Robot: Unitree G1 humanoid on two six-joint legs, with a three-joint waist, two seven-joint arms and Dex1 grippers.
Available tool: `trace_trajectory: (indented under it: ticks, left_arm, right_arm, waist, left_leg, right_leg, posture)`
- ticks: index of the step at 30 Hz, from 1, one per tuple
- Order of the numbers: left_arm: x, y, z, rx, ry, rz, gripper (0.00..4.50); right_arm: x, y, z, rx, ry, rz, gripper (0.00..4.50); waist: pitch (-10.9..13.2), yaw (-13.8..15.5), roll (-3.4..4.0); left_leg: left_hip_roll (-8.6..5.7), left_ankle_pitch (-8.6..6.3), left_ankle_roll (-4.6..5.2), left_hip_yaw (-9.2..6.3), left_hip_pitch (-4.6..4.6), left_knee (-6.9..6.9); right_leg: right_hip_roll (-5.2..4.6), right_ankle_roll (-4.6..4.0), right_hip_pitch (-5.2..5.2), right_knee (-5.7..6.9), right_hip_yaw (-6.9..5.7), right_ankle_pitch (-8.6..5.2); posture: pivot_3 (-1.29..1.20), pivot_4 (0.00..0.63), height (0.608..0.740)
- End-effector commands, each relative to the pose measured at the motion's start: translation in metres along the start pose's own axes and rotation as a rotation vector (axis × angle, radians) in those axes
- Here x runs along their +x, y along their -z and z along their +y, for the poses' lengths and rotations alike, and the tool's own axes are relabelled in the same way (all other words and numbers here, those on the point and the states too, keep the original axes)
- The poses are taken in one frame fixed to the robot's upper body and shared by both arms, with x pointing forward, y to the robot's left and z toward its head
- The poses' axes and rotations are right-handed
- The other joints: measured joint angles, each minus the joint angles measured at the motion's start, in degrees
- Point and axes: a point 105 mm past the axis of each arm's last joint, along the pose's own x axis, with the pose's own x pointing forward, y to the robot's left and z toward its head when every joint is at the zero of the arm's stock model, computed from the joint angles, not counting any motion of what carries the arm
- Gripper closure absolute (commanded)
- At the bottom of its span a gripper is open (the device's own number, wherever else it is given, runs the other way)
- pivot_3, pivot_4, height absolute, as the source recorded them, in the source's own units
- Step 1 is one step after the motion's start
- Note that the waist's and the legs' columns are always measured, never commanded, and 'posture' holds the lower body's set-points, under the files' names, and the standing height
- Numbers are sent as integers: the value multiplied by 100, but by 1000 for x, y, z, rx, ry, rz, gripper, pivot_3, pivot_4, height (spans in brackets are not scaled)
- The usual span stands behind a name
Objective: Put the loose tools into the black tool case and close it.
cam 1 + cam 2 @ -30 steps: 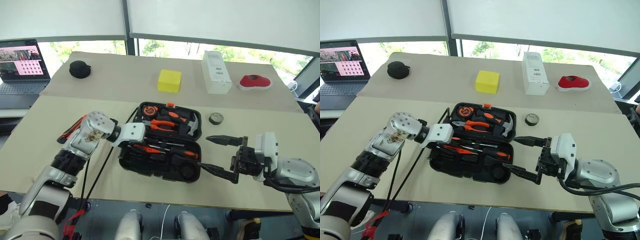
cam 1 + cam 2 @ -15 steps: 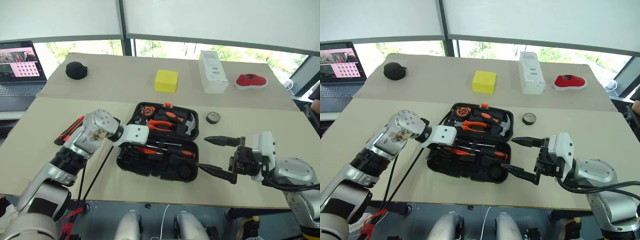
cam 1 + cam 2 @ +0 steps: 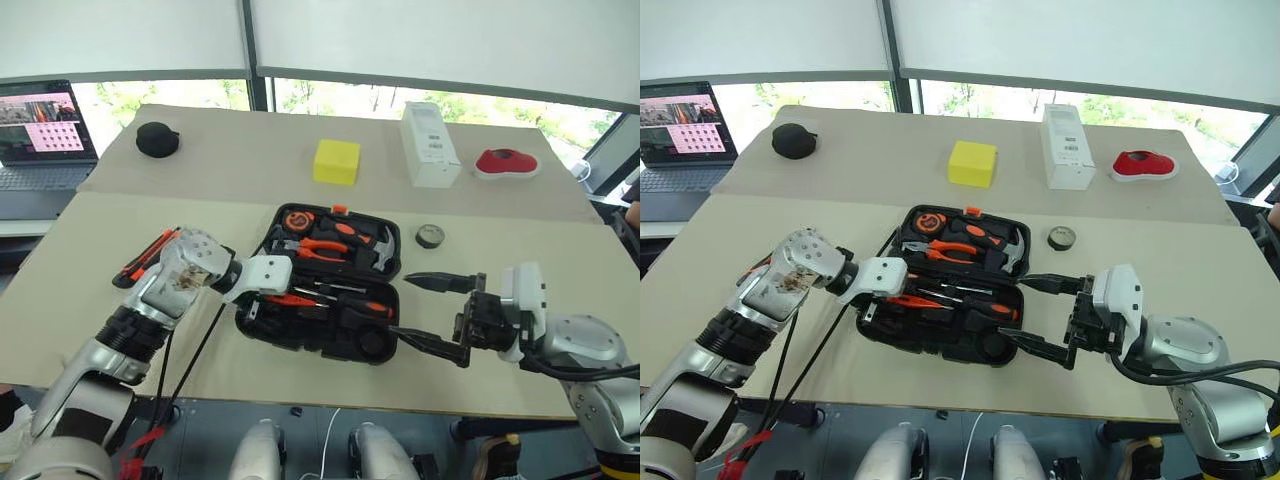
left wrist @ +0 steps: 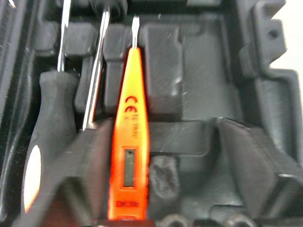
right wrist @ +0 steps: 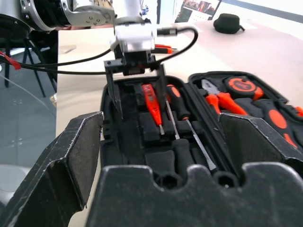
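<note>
The left hand [image 5: 137, 75] hangs over the near-left corner of the black tool case [image 3: 330, 330], its fingers [image 5: 115, 94] spread wide and pointing down into the tray, gripping nothing. Between them lies the small all-orange tester screwdriver [image 4: 129, 137], settled in a moulded recess with its tip aimed away from the hand (the left wrist view shows a little window in its body). Just beside it rest two black-and-orange-handled screwdrivers [image 5: 176, 101], their shafts running parallel to the tester.

The case lies open and flat on the bench [image 3: 90, 290], the lid half toward the far side carrying orange-handled pliers [image 3: 322, 245], a hammer [image 3: 384, 247] and a round orange-and-black tape measure [image 3: 295, 220].

The right hand [image 3: 435, 312] is held level at the case's right edge, fingers wide apart and empty, pointing toward the case.

Outside the case, the orange-and-black utility knife [image 3: 145, 256] lies on the bench to the left, partly behind the left arm, and the small dark tape roll [image 3: 430, 236] sits just off the case's far right corner.

Further back are a yellow block [image 3: 337, 161], a white box [image 3: 430, 143], a red-and-white object [image 3: 506, 162], a small black cap [image 3: 157, 137], and a laptop [image 3: 40, 140] off the left edge.
</note>
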Motion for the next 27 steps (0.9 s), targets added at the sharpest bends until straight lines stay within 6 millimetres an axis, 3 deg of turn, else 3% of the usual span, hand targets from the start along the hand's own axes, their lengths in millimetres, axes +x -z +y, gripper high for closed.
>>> trace_trajectory:
  ticks: [1,8,9,11,16,20,27]
  left_arm:
    - [-14,-21,3,43,-59,-109,304]
    - [-25,-23,7,38,-123,-201,304]
    - [-25,-24,9,15,-136,-237,822]
    - [-21,-22,11,24,-144,-266,1313]
    - [-10,-13,18,11,-182,-315,3080]
    - [-1,-6,12,9,-167,-332,4433]
    - [13,19,5,-21,-189,-239,4433]
  right_arm:
    - [2,-7,1,-2,-23,-31,0]
    - [4,-6,0,6,-39,-29,0]
    - [4,-6,0,6,-41,-30,0]
    - [5,-6,0,5,-44,-32,0]
    - [6,-6,0,4,-51,-40,0]
    - [5,-6,0,5,-49,-39,0]
    - [3,-4,1,11,-21,-42,0]
  waist:
    - [0,6,0]
    - [0,5,0]
    - [0,6,0]
    - [0,19,0]
    - [0,42,0]
    - [0,46,0]
    - [0,48,0]
  left_leg:
    - [0,0,0,1,0,0]
    - [0,0,0,1,1,-1]
    - [0,0,0,1,1,-1]
    - [0,0,0,1,1,0]
    - [-2,0,0,2,1,2]
    - [-2,0,0,2,1,1]
    - [-1,0,0,2,1,1]
  right_leg:
    - [-1,0,0,0,0,0]
    - [1,0,0,1,0,0]
    - [1,0,0,1,0,0]
    - [0,0,0,0,0,0]
    - [0,1,2,1,-1,1]
    - [-1,1,1,0,0,1]
    - [0,1,1,1,-1,1]
  posture:
    - [0,150,740]
    - [0,150,740]
    - [0,150,740]
    - [0,150,740]
    - [0,150,740]
    - [0,150,740]
    - [0,150,740]
